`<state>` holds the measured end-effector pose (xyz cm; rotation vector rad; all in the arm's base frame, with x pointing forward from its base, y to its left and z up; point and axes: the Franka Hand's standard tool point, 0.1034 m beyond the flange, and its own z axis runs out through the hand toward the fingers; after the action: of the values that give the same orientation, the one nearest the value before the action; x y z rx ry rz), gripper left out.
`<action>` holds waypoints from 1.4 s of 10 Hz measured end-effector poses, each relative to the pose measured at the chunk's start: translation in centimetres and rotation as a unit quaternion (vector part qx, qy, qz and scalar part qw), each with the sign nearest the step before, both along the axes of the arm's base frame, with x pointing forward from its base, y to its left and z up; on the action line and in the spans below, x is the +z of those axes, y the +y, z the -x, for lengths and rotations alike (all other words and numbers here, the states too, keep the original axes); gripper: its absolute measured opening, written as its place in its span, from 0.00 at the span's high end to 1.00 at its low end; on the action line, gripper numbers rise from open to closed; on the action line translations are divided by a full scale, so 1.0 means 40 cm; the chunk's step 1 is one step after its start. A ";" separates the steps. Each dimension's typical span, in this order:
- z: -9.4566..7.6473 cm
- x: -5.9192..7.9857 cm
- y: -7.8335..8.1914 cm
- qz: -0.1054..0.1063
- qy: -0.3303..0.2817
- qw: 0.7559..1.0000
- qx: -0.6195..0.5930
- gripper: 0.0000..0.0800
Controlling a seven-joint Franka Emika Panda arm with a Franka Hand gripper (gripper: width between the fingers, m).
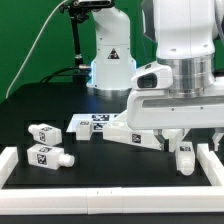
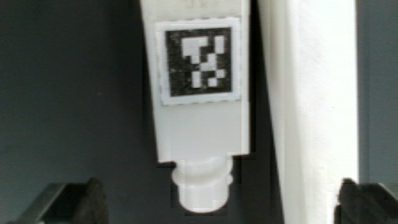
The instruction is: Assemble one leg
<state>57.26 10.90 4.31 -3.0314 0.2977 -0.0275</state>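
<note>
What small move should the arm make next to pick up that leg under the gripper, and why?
Probably shift the gripper a little left, then lower and close it. It is open, and in the wrist view the leg lies in the span between its fingers, not yet gripped. A white piece runs close beside the leg, so one finger may need care there.

one leg (image 1: 45,133) lies behind a second leg (image 1: 48,156) on the surface (image 1: 105,168) at the exterior view's left; a third leg (image 1: 185,157) lies at its right, under the hand (image 1: 190,143).
</note>
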 end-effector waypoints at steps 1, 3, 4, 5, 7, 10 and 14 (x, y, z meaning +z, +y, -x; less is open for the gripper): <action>0.000 -0.001 -0.001 0.000 0.000 1.000 0.000 0.19; 0.010 -0.020 -0.035 0.002 0.008 1.000 -0.014 0.19; 0.020 -0.031 -0.052 0.004 0.014 1.000 -0.020 0.19; 0.028 -0.038 -0.054 0.004 0.016 1.000 -0.021 0.19; 0.046 -0.054 -0.042 0.006 0.018 1.000 -0.018 0.19; 0.044 -0.052 -0.042 0.006 0.018 1.000 -0.019 0.19; 0.046 -0.066 -0.046 0.008 0.017 1.000 -0.019 0.34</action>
<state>55.42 9.07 1.68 -3.0446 0.3602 0.0179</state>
